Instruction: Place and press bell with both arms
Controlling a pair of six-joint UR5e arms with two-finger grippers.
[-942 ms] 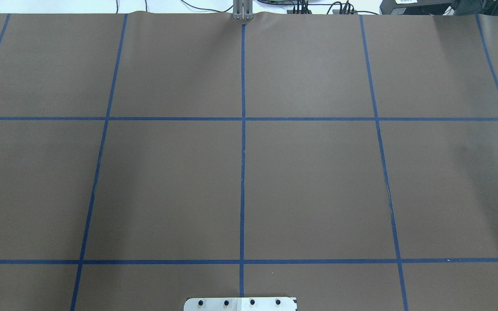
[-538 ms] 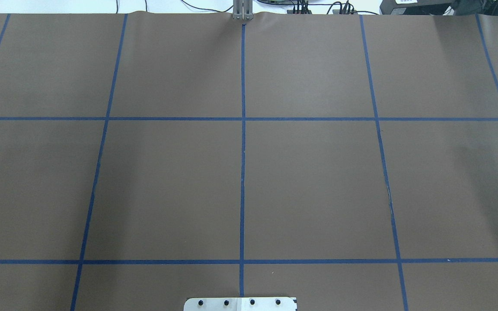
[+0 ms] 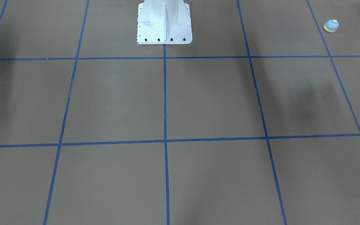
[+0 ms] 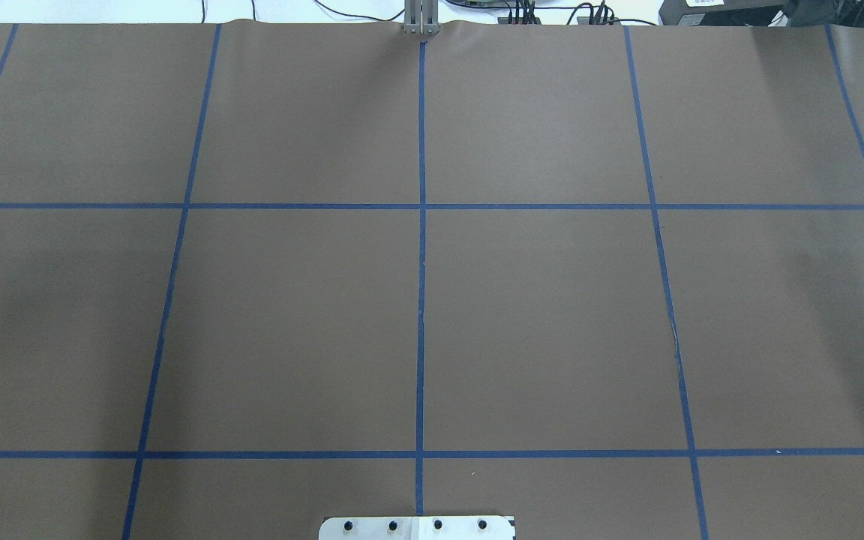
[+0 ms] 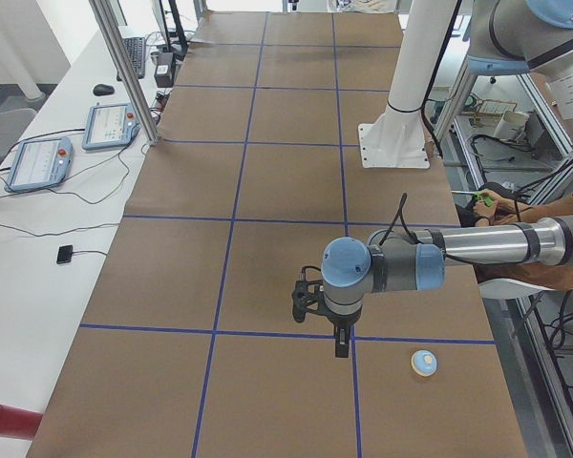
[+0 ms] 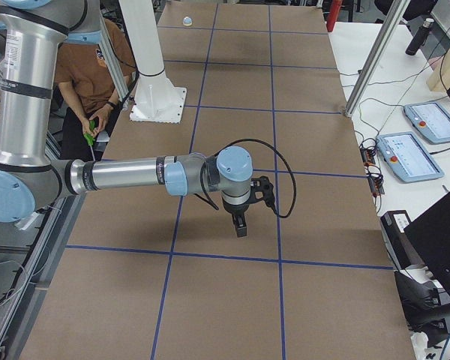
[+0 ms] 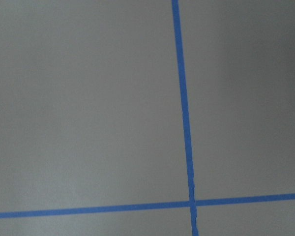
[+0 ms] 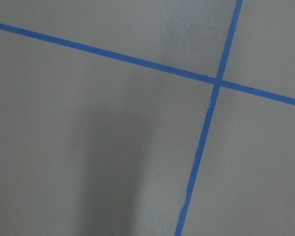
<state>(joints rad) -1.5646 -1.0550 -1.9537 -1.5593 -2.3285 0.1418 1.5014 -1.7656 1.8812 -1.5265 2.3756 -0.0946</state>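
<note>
The bell (image 3: pixel 331 25), small with a light blue dome and cream button, stands on the brown mat near the robot's side edge; it also shows in the exterior left view (image 5: pixel 423 362) and, far off, in the exterior right view (image 6: pixel 187 21). My left gripper (image 5: pixel 341 345) points down above the mat, a short way from the bell and not touching it. My right gripper (image 6: pixel 241 226) points down over the mat at the table's other end. Both show clearly only in the side views, so I cannot tell whether they are open or shut. The wrist views show only mat and blue tape.
The white bolted pedestal (image 3: pixel 164 28) stands at the robot-side edge in the middle. A seated person (image 6: pixel 90 75) is behind it. Tablets (image 5: pixel 38 162) and cables lie on the white bench across the table, with metal frame posts (image 5: pixel 124 67) along its edge.
</note>
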